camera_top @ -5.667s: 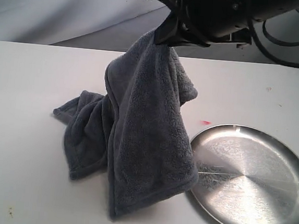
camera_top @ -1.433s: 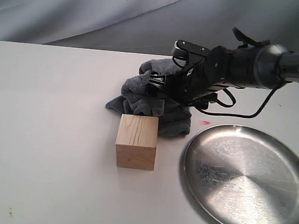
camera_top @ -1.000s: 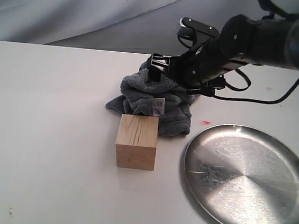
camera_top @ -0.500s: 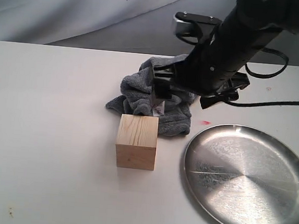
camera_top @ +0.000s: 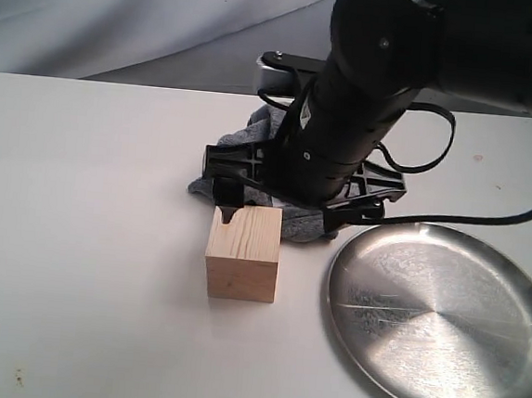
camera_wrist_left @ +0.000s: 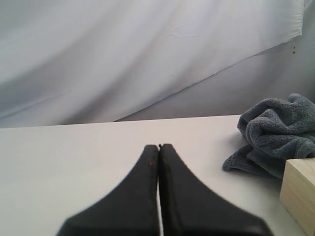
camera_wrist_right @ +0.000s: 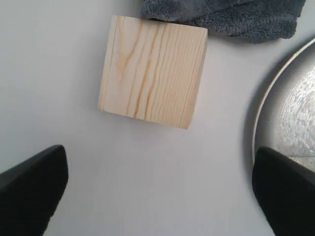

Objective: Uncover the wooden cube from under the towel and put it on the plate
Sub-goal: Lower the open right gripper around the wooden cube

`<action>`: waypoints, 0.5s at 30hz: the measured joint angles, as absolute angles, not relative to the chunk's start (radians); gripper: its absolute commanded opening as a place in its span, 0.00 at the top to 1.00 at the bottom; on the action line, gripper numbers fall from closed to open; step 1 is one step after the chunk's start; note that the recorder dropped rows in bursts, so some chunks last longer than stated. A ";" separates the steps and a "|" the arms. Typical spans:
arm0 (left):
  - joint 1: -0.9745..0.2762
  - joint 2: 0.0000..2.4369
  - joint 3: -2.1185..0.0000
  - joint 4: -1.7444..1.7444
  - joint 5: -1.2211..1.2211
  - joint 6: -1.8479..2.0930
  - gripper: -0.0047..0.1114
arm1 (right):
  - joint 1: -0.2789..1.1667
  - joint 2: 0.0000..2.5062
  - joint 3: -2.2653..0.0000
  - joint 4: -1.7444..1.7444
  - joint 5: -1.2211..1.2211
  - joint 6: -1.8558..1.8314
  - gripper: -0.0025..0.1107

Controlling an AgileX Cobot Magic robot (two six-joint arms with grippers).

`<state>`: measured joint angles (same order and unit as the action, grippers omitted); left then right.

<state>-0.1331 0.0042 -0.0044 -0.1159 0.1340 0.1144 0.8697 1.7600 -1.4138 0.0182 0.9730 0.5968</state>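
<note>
The pale wooden cube [camera_top: 243, 253] stands bare on the white table, also seen from above in the right wrist view [camera_wrist_right: 152, 71]. The dark grey towel [camera_top: 203, 186] lies crumpled just behind it, mostly hidden by the right arm. My right gripper [camera_top: 281, 211] points down over the cube's rear edge, open wide [camera_wrist_right: 157, 196], with nothing between its fingers [camera_wrist_right: 30, 189]. The silver plate [camera_top: 442, 317] lies to the cube's right and holds nothing. My left gripper [camera_wrist_left: 159, 146] is shut on nothing, well above the table, away from the towel [camera_wrist_left: 275, 132] and cube [camera_wrist_left: 299, 191].
The plate's rim [camera_wrist_right: 268, 105] sits close beside the right gripper's outer finger. A small red mark [camera_top: 365, 216] lies on the table near the plate. A grey cloth backdrop [camera_top: 123, 19] hangs behind the table.
The right gripper held the towel up, dropped it behind the cube and let go. Over the last second it has come forward and turned down over the cube.
</note>
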 measured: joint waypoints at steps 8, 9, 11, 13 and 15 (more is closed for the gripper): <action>-0.133 0.004 -0.004 -0.116 0.134 0.114 0.96 | 0.870 1.800 -1.414 0.045 0.910 0.624 0.08; -0.133 0.004 -0.004 -0.116 0.134 0.114 0.96 | 0.870 1.805 -1.414 0.047 0.897 0.627 0.08; -0.133 0.004 -0.004 -0.116 0.134 0.114 0.96 | 0.870 1.814 -1.414 0.050 0.877 0.631 0.08; -0.133 0.004 -0.004 -0.116 0.134 0.114 0.96 | 0.870 1.824 -1.414 0.050 0.852 0.635 0.08; -0.133 0.004 -0.004 -0.116 0.134 0.114 0.96 | 0.870 1.839 -1.417 0.050 0.836 0.639 0.08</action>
